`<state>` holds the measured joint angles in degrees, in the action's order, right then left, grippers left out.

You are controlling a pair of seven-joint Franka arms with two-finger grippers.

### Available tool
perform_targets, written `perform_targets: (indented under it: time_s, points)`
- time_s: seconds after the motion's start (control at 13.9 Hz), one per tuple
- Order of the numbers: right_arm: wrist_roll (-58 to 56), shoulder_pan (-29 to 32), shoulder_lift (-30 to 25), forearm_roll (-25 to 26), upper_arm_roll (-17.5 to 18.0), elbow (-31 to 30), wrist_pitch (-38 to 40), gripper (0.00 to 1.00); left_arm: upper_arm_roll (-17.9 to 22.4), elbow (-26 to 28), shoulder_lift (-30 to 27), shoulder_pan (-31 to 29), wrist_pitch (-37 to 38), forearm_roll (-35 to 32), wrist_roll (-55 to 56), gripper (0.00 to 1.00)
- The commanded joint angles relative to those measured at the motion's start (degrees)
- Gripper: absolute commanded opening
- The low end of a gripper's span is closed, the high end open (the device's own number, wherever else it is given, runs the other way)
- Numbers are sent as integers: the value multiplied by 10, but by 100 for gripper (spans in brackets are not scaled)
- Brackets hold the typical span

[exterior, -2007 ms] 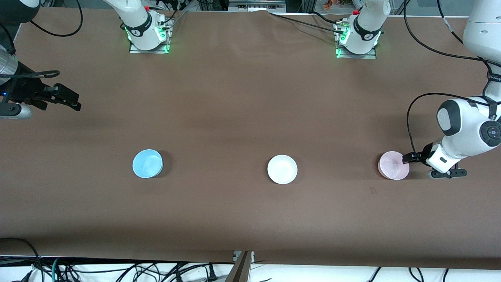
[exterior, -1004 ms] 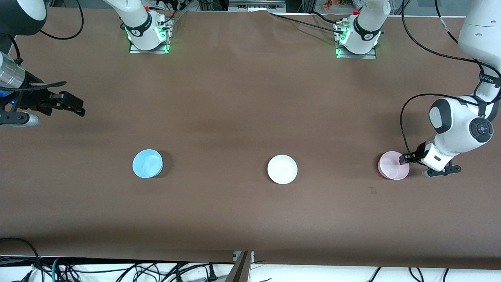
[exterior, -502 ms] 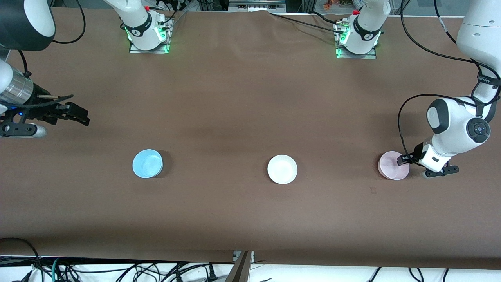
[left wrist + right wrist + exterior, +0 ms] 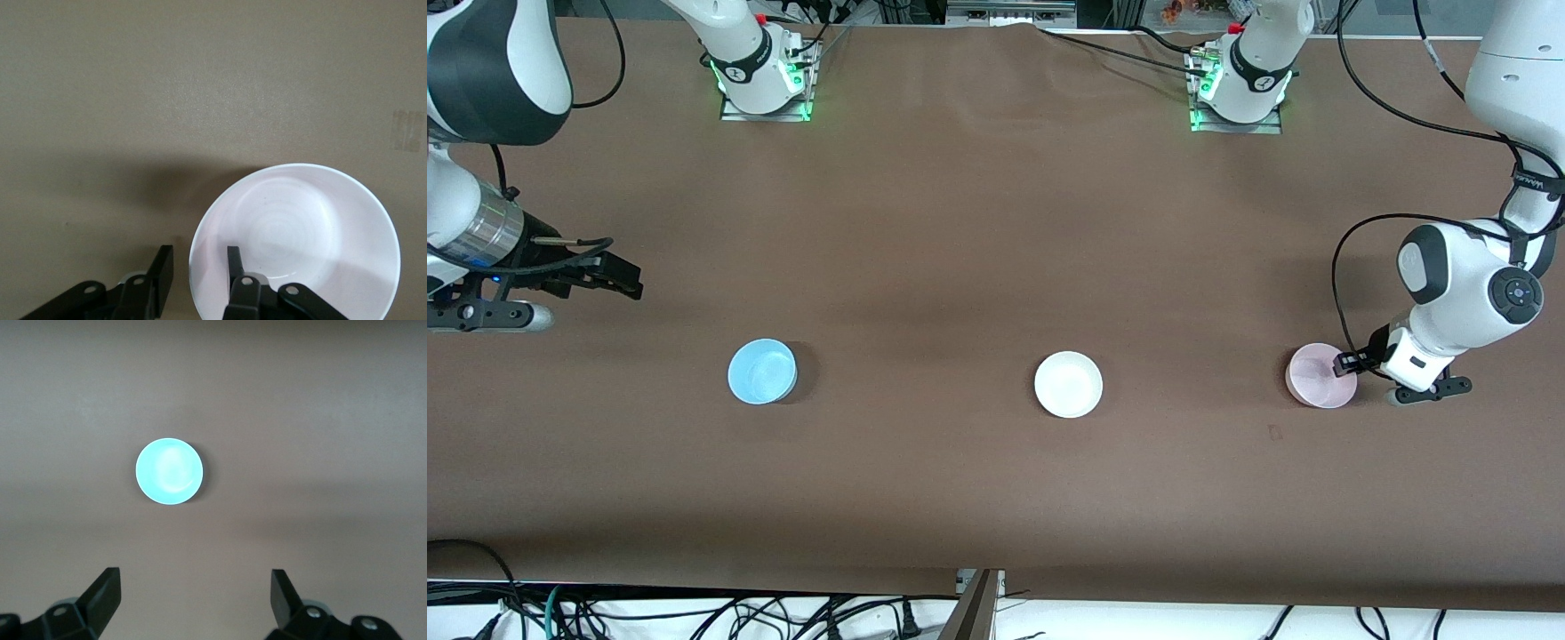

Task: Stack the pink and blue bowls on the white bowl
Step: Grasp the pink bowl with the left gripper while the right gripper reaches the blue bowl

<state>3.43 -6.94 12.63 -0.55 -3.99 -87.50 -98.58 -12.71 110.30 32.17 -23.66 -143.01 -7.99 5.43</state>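
Observation:
The pale pink bowl (image 4: 1319, 376) sits on the table at the left arm's end. My left gripper (image 4: 1344, 363) is low at its rim, open, with one finger inside the bowl and one outside. In the left wrist view the bowl (image 4: 300, 233) looks nearly white, and the left gripper (image 4: 198, 257) straddles its rim with a gap to the outer finger. The white bowl (image 4: 1068, 384) sits mid-table. The light blue bowl (image 4: 762, 371) sits toward the right arm's end. My right gripper (image 4: 624, 277) is open and empty over the table there. The right wrist view shows the blue bowl (image 4: 169, 471) ahead of the right gripper (image 4: 193, 581).
The three bowls lie in one row across the brown table (image 4: 960, 231). The arm bases (image 4: 760, 84) (image 4: 1236, 93) stand along the edge farthest from the front camera. Cables hang past the table's edge nearest that camera (image 4: 694, 613).
My right arm has swung in over the table, closer to the blue bowl. My left gripper has shifted slightly and settled at the pink bowl's rim. The bowls have not moved.

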Motion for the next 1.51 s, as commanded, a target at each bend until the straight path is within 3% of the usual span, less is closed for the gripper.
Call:
perform_targets:
  time_s: [0.0,0.5,0.72,1.15,1.43]
  points:
    - [-7,-3,43,1,2,13,-7,99,-1,2,-12,0,5,-13,10,38]
    - [-9,-4,116,-13,4,8,-76,99,-3,4,-16,0,6,-13,6,18]
    - [-9,-20,130,-14,4,-20,-120,99,-3,4,-13,0,6,-14,4,0]
    - [-10,-19,121,-18,5,-163,-287,99,-7,1,-15,1,6,-14,11,0]
    - [-10,-13,165,-18,5,-176,-368,99,-49,-11,-25,2,6,-12,87,0]
